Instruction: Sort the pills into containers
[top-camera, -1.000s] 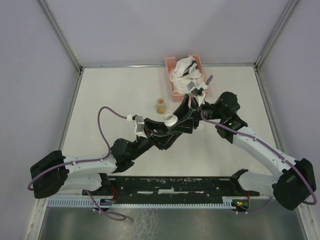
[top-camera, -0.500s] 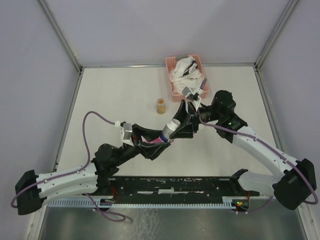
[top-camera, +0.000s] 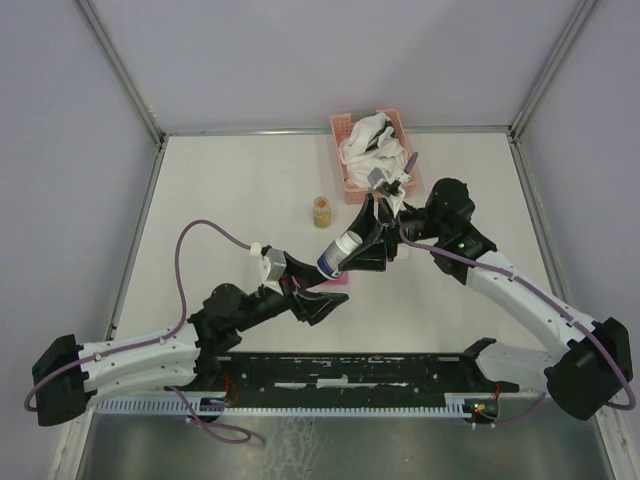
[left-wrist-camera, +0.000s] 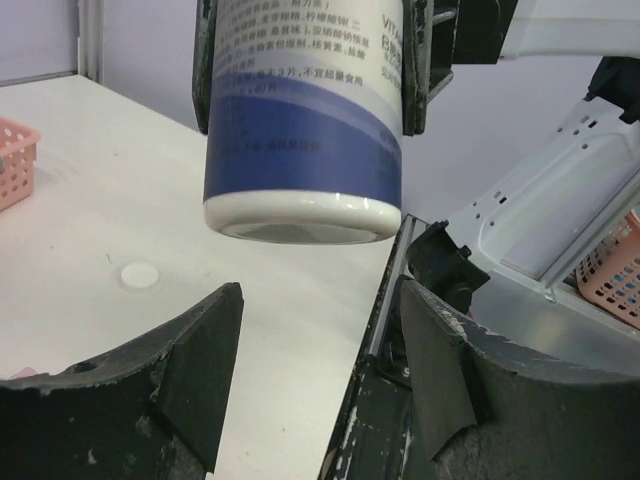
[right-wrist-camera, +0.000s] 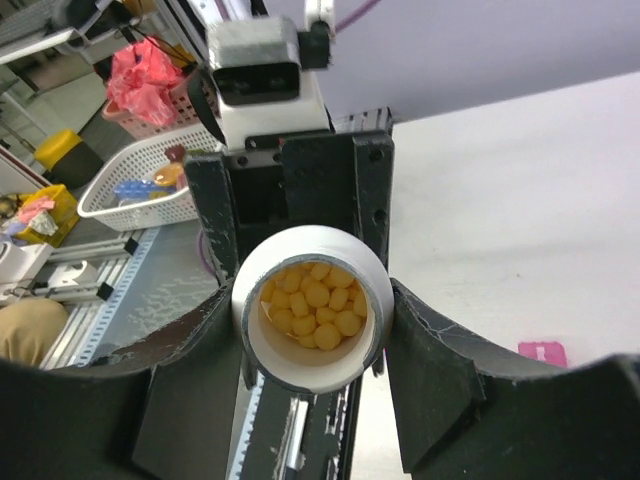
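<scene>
My right gripper (top-camera: 350, 250) is shut on a white pill bottle with a blue label (top-camera: 338, 257) and holds it tilted above the table. In the right wrist view the bottle (right-wrist-camera: 308, 352) is open and holds several yellow pills (right-wrist-camera: 312, 300) between my fingers (right-wrist-camera: 440, 370). My left gripper (top-camera: 322, 303) is open and empty, just below the bottle's base (left-wrist-camera: 300, 120). The pink pill-box strip (top-camera: 337, 283) lies on the table between the grippers, partly hidden; it also shows in the right wrist view (right-wrist-camera: 541, 352).
A small amber bottle (top-camera: 322, 211) stands on the table's middle. A pink lattice basket (top-camera: 351, 183) with white cloths sits at the back. A small white disc (left-wrist-camera: 139, 275) lies on the table right of my left fingers.
My left gripper has drawn back toward the near edge, away from the bottle. The right gripper keeps the bottle, now tilted with its base toward the left gripper. The pink strip shows.
</scene>
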